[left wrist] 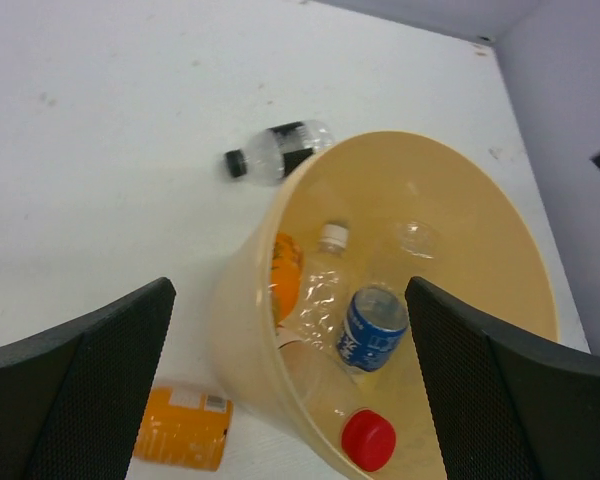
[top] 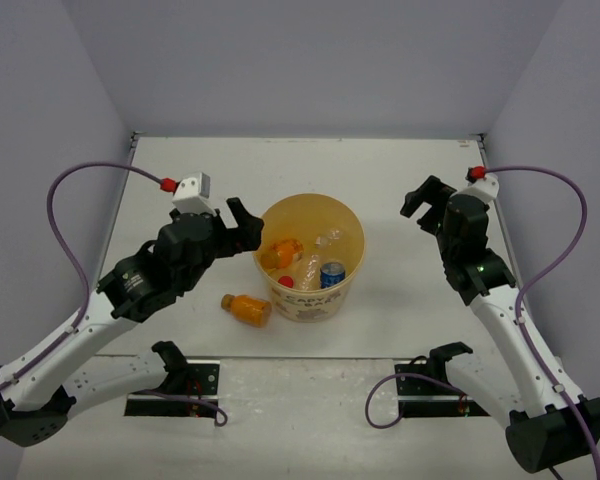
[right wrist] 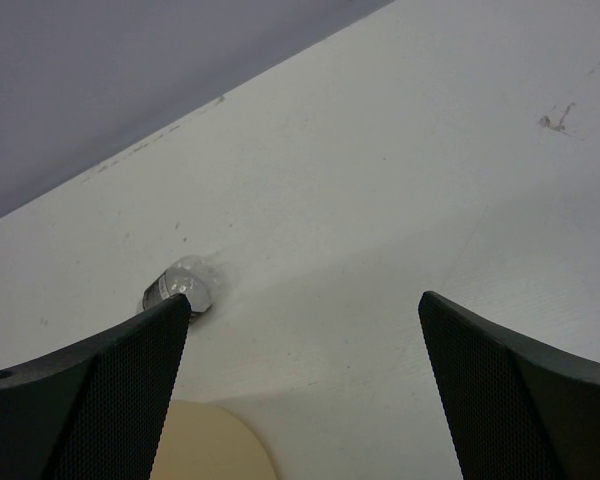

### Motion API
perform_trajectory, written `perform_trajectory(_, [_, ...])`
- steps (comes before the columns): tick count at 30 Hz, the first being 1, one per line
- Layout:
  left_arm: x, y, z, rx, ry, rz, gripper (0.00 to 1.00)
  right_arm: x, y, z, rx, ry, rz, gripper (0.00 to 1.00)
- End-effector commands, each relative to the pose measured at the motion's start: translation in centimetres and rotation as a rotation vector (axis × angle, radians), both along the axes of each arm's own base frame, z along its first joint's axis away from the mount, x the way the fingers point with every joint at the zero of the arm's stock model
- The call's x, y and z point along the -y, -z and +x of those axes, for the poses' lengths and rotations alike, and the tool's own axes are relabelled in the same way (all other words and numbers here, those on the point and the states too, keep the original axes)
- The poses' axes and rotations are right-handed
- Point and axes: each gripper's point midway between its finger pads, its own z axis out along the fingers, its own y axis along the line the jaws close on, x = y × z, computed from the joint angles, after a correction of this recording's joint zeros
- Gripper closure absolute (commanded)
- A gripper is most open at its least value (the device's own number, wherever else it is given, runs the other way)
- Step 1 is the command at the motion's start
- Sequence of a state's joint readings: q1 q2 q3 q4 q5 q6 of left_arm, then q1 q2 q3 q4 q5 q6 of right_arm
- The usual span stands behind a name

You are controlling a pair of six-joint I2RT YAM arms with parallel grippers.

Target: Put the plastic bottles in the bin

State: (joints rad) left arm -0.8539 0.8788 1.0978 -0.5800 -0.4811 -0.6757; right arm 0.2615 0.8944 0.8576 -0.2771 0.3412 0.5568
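Observation:
The yellow-orange bin (top: 352, 222) stands mid-table, and several plastic bottles lie inside it. They are an orange one (left wrist: 287, 275), a clear unlabelled one (left wrist: 325, 285) and a red-capped one (left wrist: 368, 438), with a blue drink can beside them. A short orange bottle (top: 246, 308) lies on the table at the bin's near left. A clear bottle with a dark label (left wrist: 278, 152) lies on the table beyond the bin. My left gripper (top: 248, 228) hovers at the bin's left rim, open and empty (left wrist: 290, 300). My right gripper (top: 423, 205) hangs open and empty to the right of the bin.
In the right wrist view the dark-labelled bottle (right wrist: 180, 285) shows beside the left finger, with the bin's rim (right wrist: 205, 445) at the bottom. Grey walls enclose the white table (top: 400, 330) at the back and on both sides. Purple cables loop from both arms.

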Motion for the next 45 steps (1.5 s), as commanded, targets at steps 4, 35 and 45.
perform_trajectory(4, [-7.9,4.1,-2.0,-0.23,-0.508,-0.089,0.0,0.0,-0.3,-0.1,0.022,-0.004,0.0,0.01])
perform_trajectory(35, [-3.0,26.8,-3.9,-0.834,-0.454,-0.186,0.0,0.4,0.3,0.0,0.008,0.018,-0.009,0.01])
perform_trajectory(45, [-2.7,29.2,-4.5,-0.859,-0.43,-0.182,0.0,0.5,0.4,0.1,0.006,0.026,-0.007,0.01])
